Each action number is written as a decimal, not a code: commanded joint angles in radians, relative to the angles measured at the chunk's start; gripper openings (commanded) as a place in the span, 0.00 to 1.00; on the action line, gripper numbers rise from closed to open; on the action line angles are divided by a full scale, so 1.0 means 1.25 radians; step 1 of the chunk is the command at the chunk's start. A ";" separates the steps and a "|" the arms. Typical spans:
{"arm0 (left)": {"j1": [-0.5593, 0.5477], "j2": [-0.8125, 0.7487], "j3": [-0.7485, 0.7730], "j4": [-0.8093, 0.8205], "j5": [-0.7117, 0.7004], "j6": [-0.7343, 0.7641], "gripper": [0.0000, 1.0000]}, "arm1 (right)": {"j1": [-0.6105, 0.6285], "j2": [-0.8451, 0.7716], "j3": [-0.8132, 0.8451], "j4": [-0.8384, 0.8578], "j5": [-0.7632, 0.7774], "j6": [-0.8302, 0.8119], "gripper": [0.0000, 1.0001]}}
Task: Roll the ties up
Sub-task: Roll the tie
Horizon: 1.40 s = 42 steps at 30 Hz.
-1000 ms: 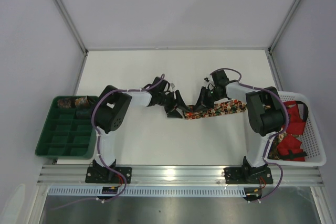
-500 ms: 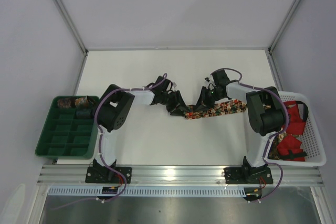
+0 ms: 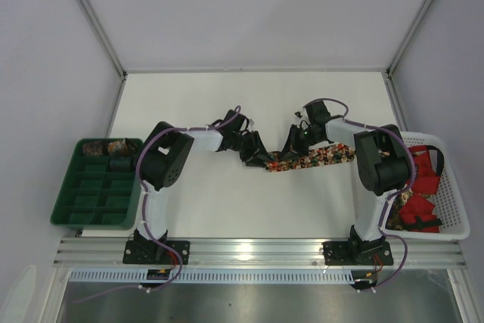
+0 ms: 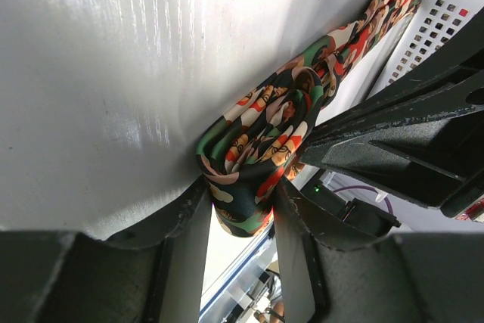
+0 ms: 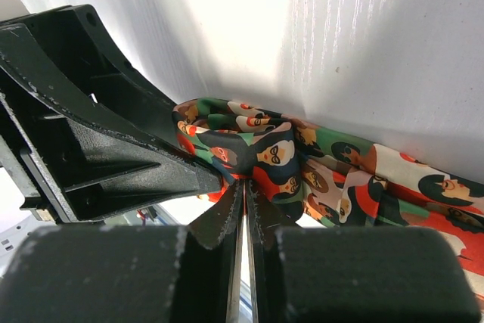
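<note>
One of the ties (image 3: 321,157) lies flat across the middle of the table, patterned in red, green and dark tones. Its left end is coiled into a small roll (image 4: 261,141). My left gripper (image 3: 265,163) is shut on that roll, a finger pressing on each side (image 4: 242,187). My right gripper (image 3: 293,153) comes in from the other side. Its fingers are almost together and their tips pinch the fabric at the roll's middle (image 5: 243,181). The rest of the tie (image 5: 393,179) trails off to the right. The left gripper's black finger (image 5: 98,134) fills the left of the right wrist view.
A green compartment tray (image 3: 91,202) sits at the left table edge with rolled ties (image 3: 106,147) in its back cells. A white basket (image 3: 452,187) at the right edge holds red and dark fabric (image 3: 423,187). White walls enclose the table.
My left gripper has slid a little right onto the tie's coiled end and its jaws have narrowed onto the roll. The right gripper has stayed put.
</note>
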 commanded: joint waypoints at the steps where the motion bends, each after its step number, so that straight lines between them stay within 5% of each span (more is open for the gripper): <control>1: -0.006 -0.023 0.010 -0.020 -0.028 -0.006 0.42 | -0.004 -0.001 0.021 -0.015 0.049 -0.023 0.09; 12: -0.005 -0.018 0.003 -0.021 -0.028 -0.003 0.43 | -0.005 -0.024 0.093 -0.070 0.054 -0.027 0.11; 42: 0.004 -0.061 0.043 -0.105 -0.042 0.070 0.44 | 0.062 0.009 0.019 0.003 0.045 0.022 0.11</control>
